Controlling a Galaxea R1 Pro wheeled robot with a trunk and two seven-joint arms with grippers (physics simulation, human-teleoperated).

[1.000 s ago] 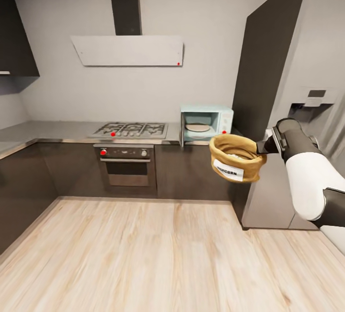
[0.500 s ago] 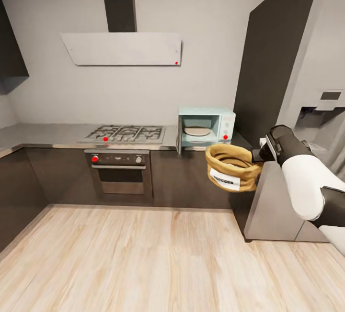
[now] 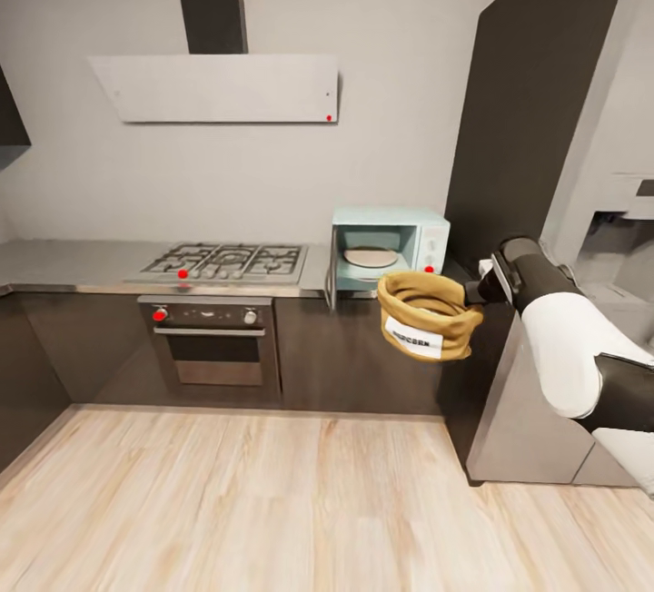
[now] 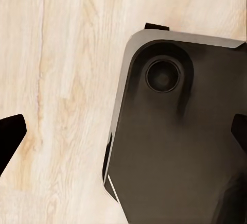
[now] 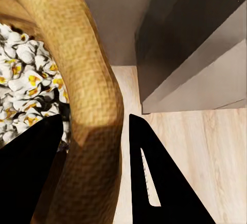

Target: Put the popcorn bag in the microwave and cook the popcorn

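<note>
The tan popcorn bag [image 3: 425,316] with its white label hangs in the air in front of the dark cabinets, just below and right of the microwave [image 3: 392,243]. My right gripper [image 3: 474,292] is shut on the bag's rolled rim. In the right wrist view the rim [image 5: 87,64] sits pinched between the two dark fingers [image 5: 154,183], and white-yellow popcorn [image 5: 25,80] lies inside. The mint-blue microwave stands on the grey countertop [image 3: 73,263] with its door swung open and a round plate inside. My left gripper [image 4: 123,136] is open over the wooden floor.
A gas hob [image 3: 232,261] and a built-in oven [image 3: 213,338] sit left of the microwave, under a range hood [image 3: 213,88]. A tall dark panel [image 3: 536,120] and a grey fridge [image 3: 627,211] stand at the right. The robot's dark base [image 4: 175,147] lies under the left gripper.
The whole head view has shifted: the kitchen units slid left and the microwave looks slightly nearer, so the camera moved. The bag stays held in the right gripper.
</note>
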